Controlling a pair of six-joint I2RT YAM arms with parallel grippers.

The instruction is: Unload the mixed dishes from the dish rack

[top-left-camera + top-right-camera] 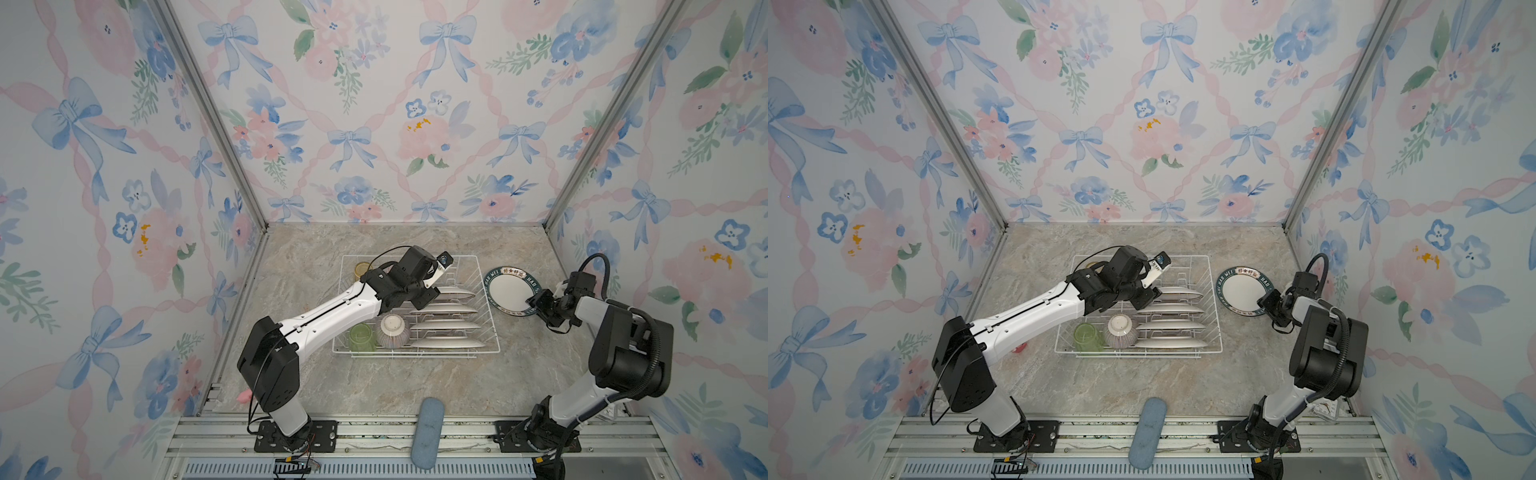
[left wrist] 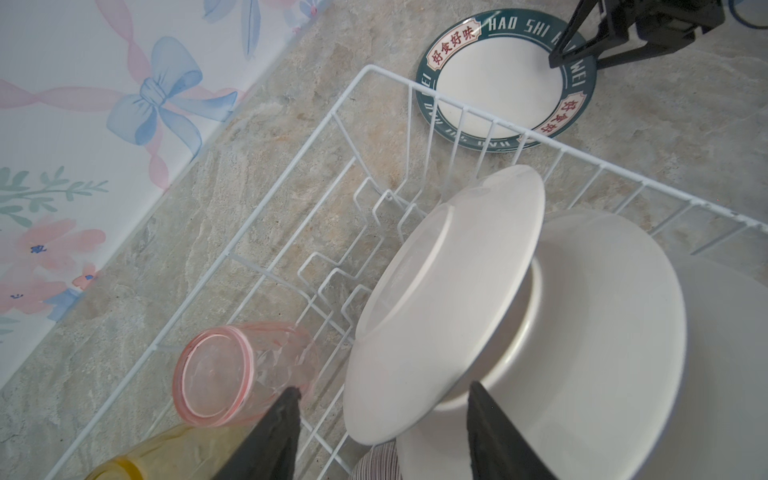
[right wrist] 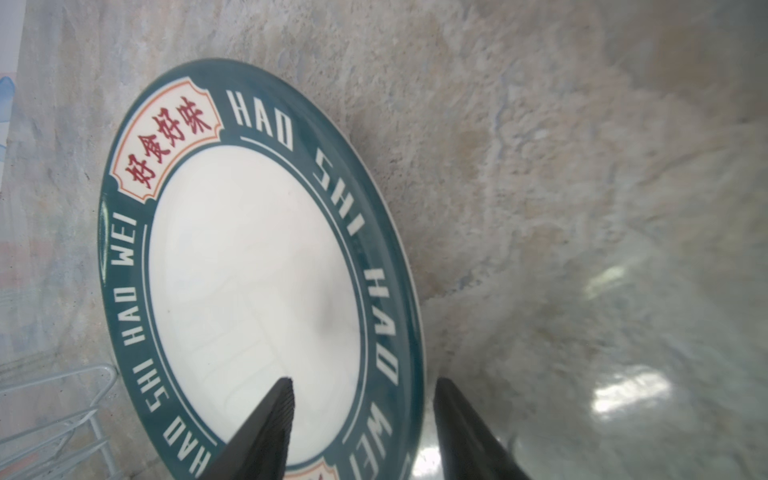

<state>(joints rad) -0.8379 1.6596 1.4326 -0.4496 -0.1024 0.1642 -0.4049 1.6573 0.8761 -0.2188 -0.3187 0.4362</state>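
Now the left tool (image 2: pixel 386 415) is hovering in the dish rack (image 1: pixel 461 256), its jaws spread wide around the rim of the farthest of the four standing plates (image 1: pixel 444 316), clamping nothing. Meanwhile the right tool (image 3: pixel 361 415) is gaping wide astride the edge of the green-rimmed plate (image 1: pixel 509 289), which is lying flat on the table (image 1: pixel 374 386) just beside the rack's right side. A green tumbler (image 1: pixel 360 337) and a striped bowl (image 1: pixel 392 330) are sitting in the rack's near left corner.
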